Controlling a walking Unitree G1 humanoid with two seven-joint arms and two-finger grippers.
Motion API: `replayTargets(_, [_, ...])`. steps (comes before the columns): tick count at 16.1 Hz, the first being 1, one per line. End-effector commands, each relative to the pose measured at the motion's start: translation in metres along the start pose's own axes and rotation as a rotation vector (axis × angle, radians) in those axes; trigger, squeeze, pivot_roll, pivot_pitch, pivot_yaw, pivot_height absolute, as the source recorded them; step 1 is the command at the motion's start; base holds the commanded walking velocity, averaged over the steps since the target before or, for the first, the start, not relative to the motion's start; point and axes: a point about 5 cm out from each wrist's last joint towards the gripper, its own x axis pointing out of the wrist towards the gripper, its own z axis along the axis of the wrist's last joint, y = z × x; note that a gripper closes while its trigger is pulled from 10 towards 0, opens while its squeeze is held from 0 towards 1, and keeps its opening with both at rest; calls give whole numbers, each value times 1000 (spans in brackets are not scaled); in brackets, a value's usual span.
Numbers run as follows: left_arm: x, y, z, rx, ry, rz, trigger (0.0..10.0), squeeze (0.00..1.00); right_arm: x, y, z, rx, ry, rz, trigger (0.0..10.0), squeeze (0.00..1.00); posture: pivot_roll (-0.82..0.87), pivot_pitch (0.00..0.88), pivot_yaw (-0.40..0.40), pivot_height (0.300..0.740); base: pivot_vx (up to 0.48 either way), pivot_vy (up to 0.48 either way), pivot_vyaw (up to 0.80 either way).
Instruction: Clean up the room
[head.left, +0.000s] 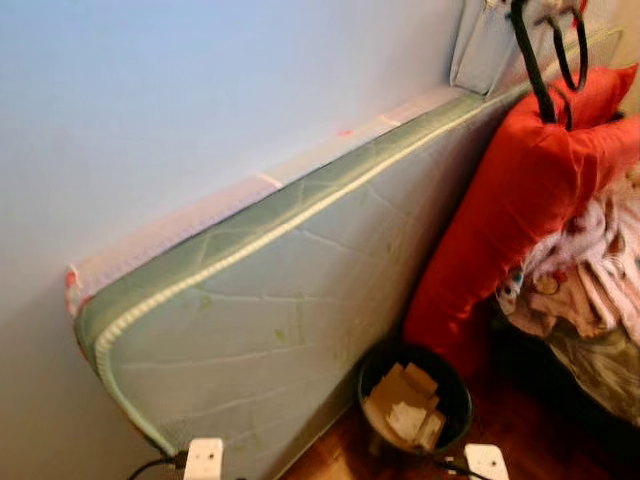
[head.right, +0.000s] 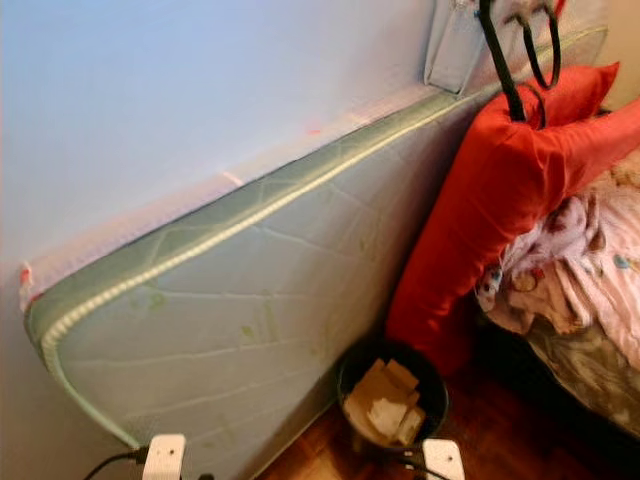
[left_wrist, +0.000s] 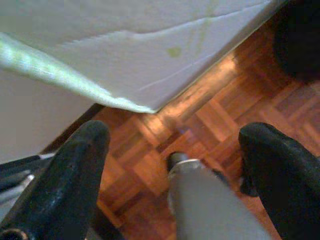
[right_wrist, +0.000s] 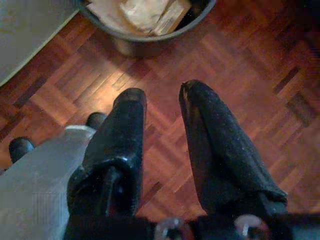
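Note:
A black waste bin (head.left: 374, 370) with cardboard and crumpled paper (head.left: 405, 405) inside stands on the wooden floor at the foot of a big red cushion (head.left: 520, 200). In the right wrist view my right gripper (right_wrist: 161, 92) hangs low over the parquet just short of the bin (right_wrist: 145, 44), its fingers a little apart with nothing between them. My left gripper (left_wrist: 175, 131) hangs open and wide over the floor beside the lower corner of a pale green mattress (left_wrist: 150, 45), holding nothing.
The mattress (head.left: 300, 290) leans on its edge against the light blue wall (head.left: 180, 90). Right of the cushion lies a bed with a crumpled patterned blanket (head.left: 590, 260). Black straps (head.left: 535, 60) hang above the cushion. Parquet floor (right_wrist: 240, 65) lies around the bin.

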Motion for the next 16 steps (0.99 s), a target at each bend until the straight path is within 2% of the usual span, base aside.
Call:
replayTargets(1, [8, -15, 30, 8, -2, -104, 10000, 0, 10, -17, 82, 143, -107, 28, 10000, 0, -18, 0, -24, 740, 0, -405, 0])
replayTargets(16, [8, -15, 32, -7, -8, -102, 10000, 0, 10, -16, 86, 143, -112, 27, 10000, 0, -23, 0, -26, 740, 0, -408, 0])
